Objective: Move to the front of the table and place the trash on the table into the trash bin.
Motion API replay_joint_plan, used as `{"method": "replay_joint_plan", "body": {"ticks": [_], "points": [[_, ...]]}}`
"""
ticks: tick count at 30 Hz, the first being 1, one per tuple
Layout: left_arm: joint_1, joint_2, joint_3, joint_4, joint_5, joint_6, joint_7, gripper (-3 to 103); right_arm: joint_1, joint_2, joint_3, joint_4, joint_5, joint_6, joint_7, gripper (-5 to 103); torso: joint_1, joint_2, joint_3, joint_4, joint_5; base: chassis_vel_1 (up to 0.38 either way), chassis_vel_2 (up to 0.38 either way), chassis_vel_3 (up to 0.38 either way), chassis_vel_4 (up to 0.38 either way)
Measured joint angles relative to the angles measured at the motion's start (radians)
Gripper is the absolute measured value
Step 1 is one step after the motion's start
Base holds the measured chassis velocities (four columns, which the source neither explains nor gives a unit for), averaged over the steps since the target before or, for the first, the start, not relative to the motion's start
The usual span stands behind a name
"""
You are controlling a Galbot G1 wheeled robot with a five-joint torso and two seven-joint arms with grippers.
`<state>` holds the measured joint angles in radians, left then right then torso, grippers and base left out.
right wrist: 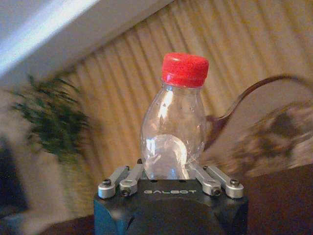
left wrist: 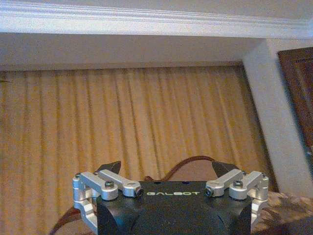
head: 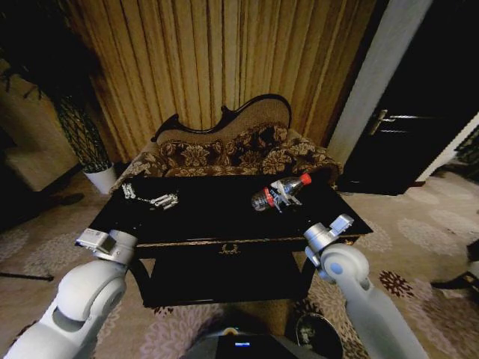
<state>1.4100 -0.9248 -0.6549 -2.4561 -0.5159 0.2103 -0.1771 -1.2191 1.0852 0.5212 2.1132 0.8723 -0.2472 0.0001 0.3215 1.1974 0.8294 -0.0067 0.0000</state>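
The bottle [head: 281, 193] is held on its side above the black surface [head: 209, 217], back and right of the gold ornament [head: 229, 249], with its red cap slanting away toward the sofa [head: 224, 149]. The right hand [head: 338, 224] reaches over the table right of the ornament and looks the nearer one. Its wrist view has the bottle dead ahead, gripped between its jaws. The left hand [head: 96, 240], jaws wide, sits left of the ornament.

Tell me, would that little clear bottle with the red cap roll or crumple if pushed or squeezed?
It would probably roll if laid down: the bottle is held on its side above the glossy black table, and its body is round. It looks empty and thin-walled, so likely light and easily dented. Its smooth plastic may slip.
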Motion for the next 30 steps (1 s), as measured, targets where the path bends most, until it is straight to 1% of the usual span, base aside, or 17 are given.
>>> {"method": "replay_joint_plan", "body": {"ticks": [1,3,4,6,7,9,13,14,15,16,17,18,19,20,21,23,30], "points": [[0.000,0.000,0.000,0.000,0.000,0.000,0.000,100,0.000,0.000,0.000,0.000,0.000,0.000,0.000,28,0.000,0.000,0.000,0.0000,0.0000,0.000,0.000,0.000,0.000],[-0.003,-0.014,-0.030,0.016,-0.012,0.006,-0.013,100,0.036,0.001,0.014,-0.054,-0.088,0.021,0.000,28,0.000,0.000,0.000,0.0001,-0.0001,0.000,0.000,0.000,0.000],[-0.003,-0.014,-0.030,0.016,-0.012,0.006,-0.013,100,0.036,0.001,0.014,-0.054,-0.088,0.021,0.000,28,0.000,0.000,0.000,0.0001,-0.0001,0.000,0.000,0.000,0.000],[0.002,-0.020,-0.057,0.023,-0.020,0.006,-0.015,100,0.058,0.001,0.027,-0.089,-0.162,0.046,0.000,28,0.000,0.000,0.000,0.0003,-0.0001,0.000,0.000,0.000,0.000],[0.002,-0.020,-0.057,0.023,-0.020,0.006,-0.015,100,0.058,0.001,0.027,-0.089,-0.162,0.046,0.000,28,0.000,0.000,0.000,0.0003,-0.0001,0.000,0.000,0.000,0.000],[0.006,-0.028,-0.085,0.030,-0.030,0.006,-0.016,100,0.070,-0.001,0.046,-0.116,-0.237,0.064,0.000,28,0.000,0.000,0.000,0.0001,-0.0001,0.000,0.000,0.000,0.000],[0.004,-0.049,-0.107,0.037,-0.035,0.009,-0.019,100,0.067,0.000,0.062,-0.118,-0.261,0.066,0.000,28,0.000,0.000,0.000,0.0001,-0.0001,0.000,0.000,0.000,0.000],[0.000,-0.064,-0.118,0.041,-0.035,0.021,-0.027,100,0.062,0.002,0.068,-0.119,-0.276,0.067,0.000,28,0.000,0.000,0.000,0.0001,0.0000,0.000,0.000,0.000,0.000],[-0.008,-0.086,-0.131,0.046,-0.034,0.054,-0.054,100,0.054,0.005,0.074,-0.122,-0.297,0.069,0.000,28,0.000,0.000,0.000,0.0001,-0.0001,0.000,0.000,0.000,0.000],[-0.023,-0.114,-0.145,0.050,-0.035,0.117,-0.096,100,0.046,0.009,0.080,-0.124,-0.310,0.070,0.000,28,0.000,0.000,0.000,0.0001,-0.0002,0.000,0.000,0.000,0.000],[-0.023,-0.114,-0.145,0.050,-0.035,0.117,-0.096,100,0.046,0.009,0.080,-0.124,-0.310,0.070,0.000,28,0.000,0.000,0.000,0.0001,-0.0002,0.000,0.000,0.000,0.000],[-0.039,-0.139,-0.156,0.054,-0.053,0.172,-0.134,100,0.035,0.014,0.084,-0.125,-0.315,0.071,0.000,28,0.000,0.000,0.000,0.0001,-0.0004,0.000,0.000,0.000,0.000],[-0.042,-0.147,-0.160,0.055,-0.060,0.188,-0.146,100,0.032,0.016,0.086,-0.126,-0.316,0.071,0.000,28,0.000,0.000,0.000,-0.0001,-0.0002,0.000,0.000,0.000,0.000],[-0.042,-0.147,-0.160,0.055,-0.060,0.188,-0.146,100,0.032,0.016,0.086,-0.126,-0.316,0.071,0.000,28,0.000,0.000,0.000,-0.0001,-0.0002,0.000,0.000,0.000,0.000],[-0.040,-0.158,-0.173,0.057,-0.068,0.216,-0.157,100,0.024,0.020,0.092,-0.126,-0.317,0.071,0.000,28,0.000,0.000,0.000,0.0000,-0.0002,0.000,0.000,0.000,0.000],[-0.021,-0.162,-0.194,0.060,-0.070,0.233,-0.158,100,0.016,0.024,0.101,-0.125,-0.318,0.073,0.000,28,0.000,0.000,0.000,0.0002,-0.0001,0.000,0.000,0.000,0.000],[-0.001,-0.153,-0.247,0.082,-0.090,0.228,-0.152,100,-0.001,0.024,0.125,-0.122,-0.318,0.082,0.000,28,0.000,0.000,0.000,0.0003,-0.0001,0.025,-0.019,-0.020,0.017]]}}
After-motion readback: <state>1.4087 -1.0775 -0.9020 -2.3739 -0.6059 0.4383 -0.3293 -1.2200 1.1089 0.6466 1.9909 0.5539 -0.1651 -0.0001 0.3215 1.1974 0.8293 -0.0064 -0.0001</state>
